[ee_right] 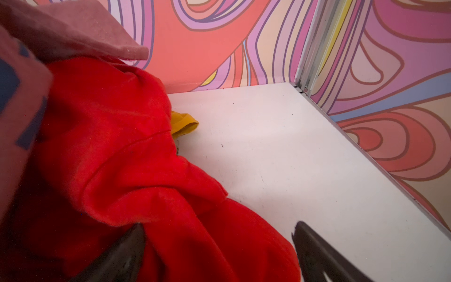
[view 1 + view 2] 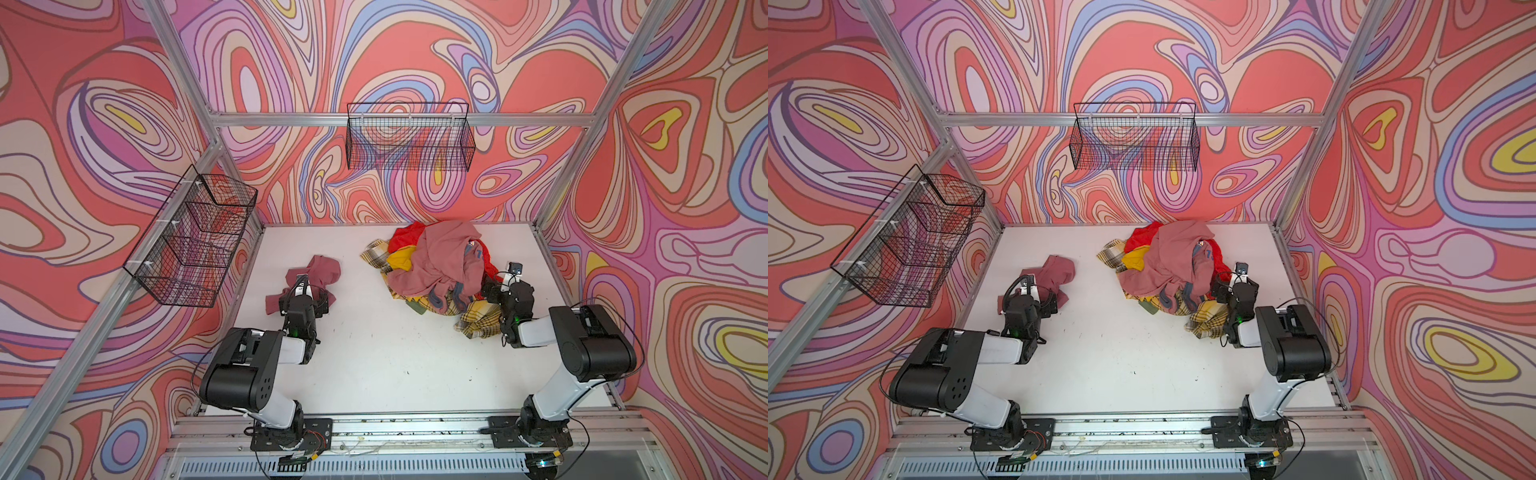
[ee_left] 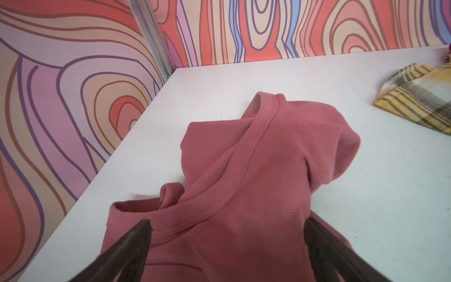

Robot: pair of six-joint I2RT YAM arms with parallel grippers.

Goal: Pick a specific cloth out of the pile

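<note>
The cloth (image 2: 325, 269) lies on the table (image 2: 374, 353), alone and well apart from the pile (image 2: 436, 266), on my left arm's side. It is already out of the heap, so I judge the picking mostly done.

Its long axis runs from just under my left gripper (image 3: 227, 234) away toward the back wall, slanting a little toward the pile. In the left wrist view it stretches straight ahead of me, ribbed hem across the middle.

My left jaws stand wide, one on each side of the cloth's near end, and grip nothing. Whether the fingers (image 3: 136, 244) touch the fabric or hang just above it I cannot say from this angle.

My right gripper (image 1: 219, 244) is also wide and holds nothing. It sits low at the pile's right edge, with the red garment (image 1: 117, 146) bunched between its jaws.

If the cloth needs another grasp, the left arm is much the nearer: it need only drop and close where it is.
</note>
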